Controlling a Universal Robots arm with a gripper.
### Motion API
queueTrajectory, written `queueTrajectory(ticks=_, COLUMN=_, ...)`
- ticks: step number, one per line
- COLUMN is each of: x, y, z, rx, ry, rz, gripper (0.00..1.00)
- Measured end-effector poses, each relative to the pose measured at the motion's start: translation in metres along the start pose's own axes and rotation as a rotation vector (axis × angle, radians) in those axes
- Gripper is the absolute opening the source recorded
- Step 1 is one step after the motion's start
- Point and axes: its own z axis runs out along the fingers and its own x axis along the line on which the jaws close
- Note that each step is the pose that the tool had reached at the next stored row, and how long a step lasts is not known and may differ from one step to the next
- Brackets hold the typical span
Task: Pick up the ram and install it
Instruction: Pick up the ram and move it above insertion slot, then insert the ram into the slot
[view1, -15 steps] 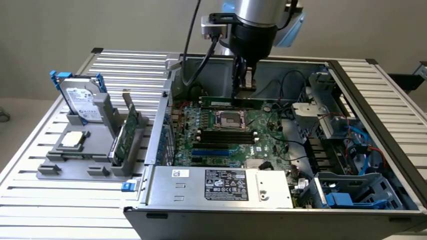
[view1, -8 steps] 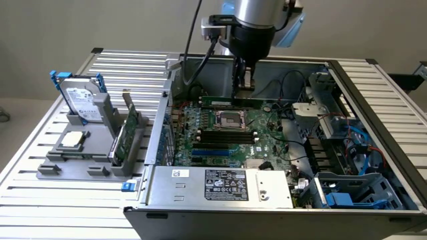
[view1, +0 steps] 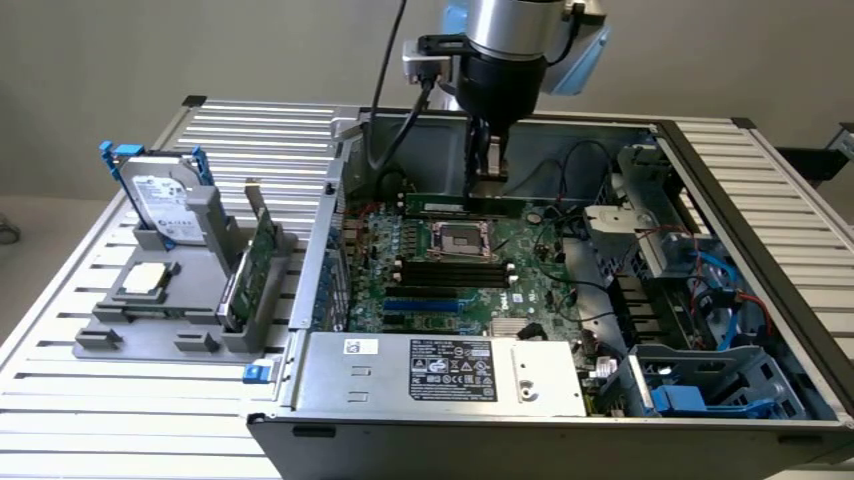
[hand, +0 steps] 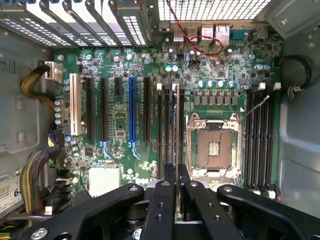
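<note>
Ram edge-on between the fingers

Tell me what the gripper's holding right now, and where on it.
The ram, pinched by the gripper on its top long edge near mid-length, standing upright over the motherboard.

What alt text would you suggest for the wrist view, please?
The claw grips the ram edge-on, lined up along the memory slots beside the empty processor socket on a green motherboard. It is not seated.

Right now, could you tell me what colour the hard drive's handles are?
Blue; the handles show best in the exterior view.
</note>
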Motion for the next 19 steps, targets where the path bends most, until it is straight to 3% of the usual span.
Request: queueTrajectory(ticks=19, x=-0.0001, y=-0.0001, z=0.0036, rx=-0.0004, ry=0.0011, rz=-0.001, gripper=0.14)
